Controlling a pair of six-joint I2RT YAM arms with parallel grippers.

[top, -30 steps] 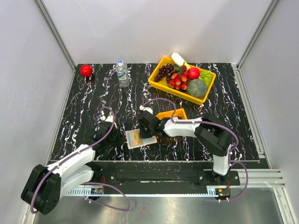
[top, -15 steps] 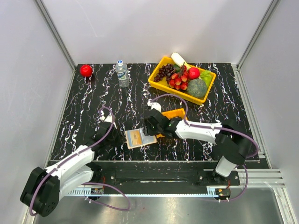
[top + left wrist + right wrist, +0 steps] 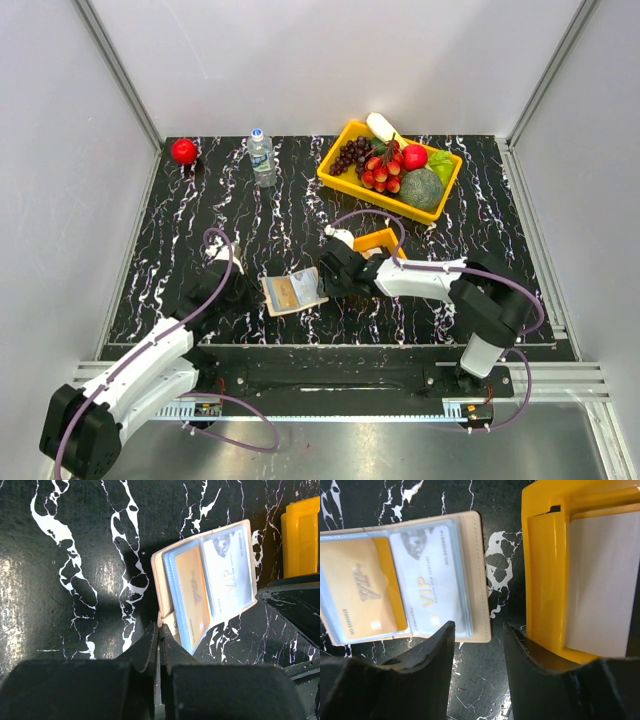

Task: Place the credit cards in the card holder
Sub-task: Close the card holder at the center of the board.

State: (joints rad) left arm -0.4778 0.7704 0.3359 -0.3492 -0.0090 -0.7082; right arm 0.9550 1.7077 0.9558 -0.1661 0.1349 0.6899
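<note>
The tan card holder [image 3: 295, 291] lies open on the black marble table. In the left wrist view the card holder [image 3: 207, 580] tilts up and holds a gold card [image 3: 192, 595] and a silvery-white VIP card [image 3: 227, 570]. Light blue card edges [image 3: 172, 582] show beside them. My left gripper [image 3: 160, 630] is shut on the holder's near left edge. My right gripper [image 3: 477, 627] is open and empty. It hangs over bare table between the holder [image 3: 480, 580] and the small orange tray [image 3: 545, 580]. A white card [image 3: 602, 580] lies in that tray.
A yellow basket [image 3: 335, 172] of fruit stands at the back right. A water bottle [image 3: 262, 157] and a red apple [image 3: 184, 151] stand at the back left. The orange tray [image 3: 375, 242] sits just right of the right gripper [image 3: 333, 273].
My right gripper has drawn back to the right, off the card holder, with its jaws open. The card holder has turned slightly and its left side is lifted by my left gripper.
</note>
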